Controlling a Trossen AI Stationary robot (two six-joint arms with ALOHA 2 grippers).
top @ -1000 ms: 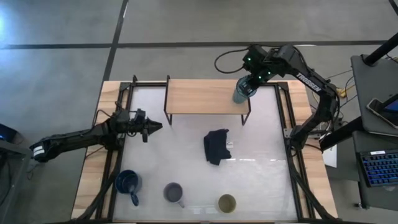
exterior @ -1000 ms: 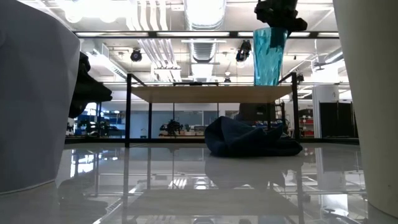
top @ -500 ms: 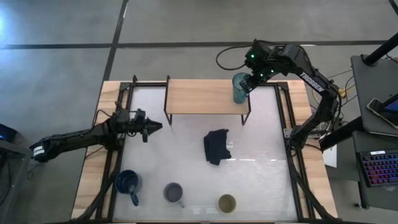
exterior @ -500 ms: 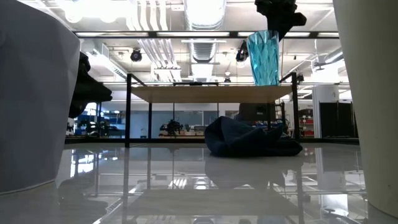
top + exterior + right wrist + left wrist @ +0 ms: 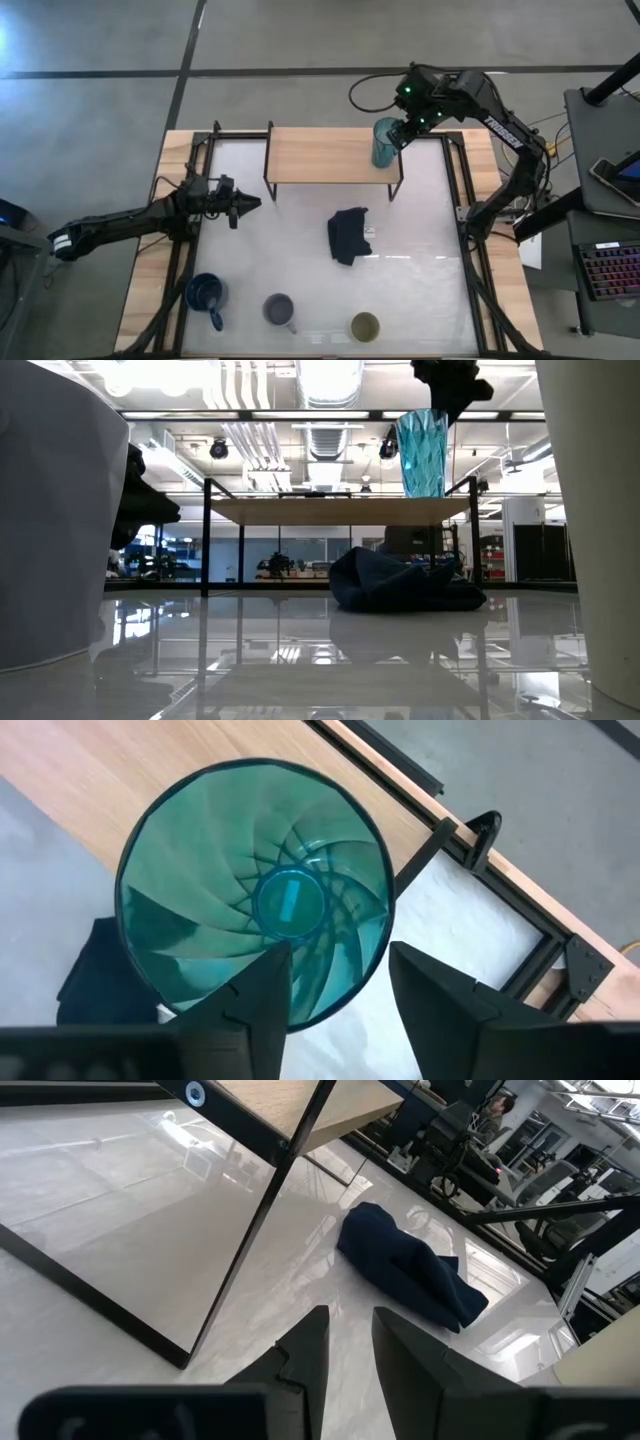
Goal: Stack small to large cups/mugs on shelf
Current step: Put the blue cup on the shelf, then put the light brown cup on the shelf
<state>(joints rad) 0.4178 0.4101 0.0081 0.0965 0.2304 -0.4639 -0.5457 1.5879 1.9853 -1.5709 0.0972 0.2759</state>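
The translucent teal mug (image 5: 384, 143) (image 5: 422, 455) (image 5: 255, 900) stands upright by its base on the right end of the light-wood shelf (image 5: 320, 155) (image 5: 320, 510). My right gripper (image 5: 398, 135) (image 5: 340, 970) is open at its rim, one finger inside and one outside. The dark blue mug (image 5: 205, 293), the grey-lavender mug (image 5: 279, 310) and the beige cup (image 5: 365, 326) stand in a row along the table's near edge. My left gripper (image 5: 255, 204) (image 5: 350, 1335) waits just left of the shelf's left legs, its fingers a narrow gap apart. My right gripper comes at the teal mug from above, pointing down. One finger (image 5: 265, 990) is inside the rim and the other (image 5: 430, 1000) outside the right-hand wall (image 5: 350, 985). The gap is wider than the wall; whether a finger touches it, I cannot tell.
A crumpled dark navy cloth (image 5: 347, 235) (image 5: 400, 585) (image 5: 410, 1270) lies on the white tabletop in front of the shelf's right half. The shelf's left and middle stretch carries nothing. Black shelf legs (image 5: 250, 1250) stand close to my left gripper.
My right gripper has brought the teal mug from a tipped pose over the shelf's right end to upright on the board, shifting it slightly toward the table's left. The mug now stands straight where half a second ago it still leaned a little.
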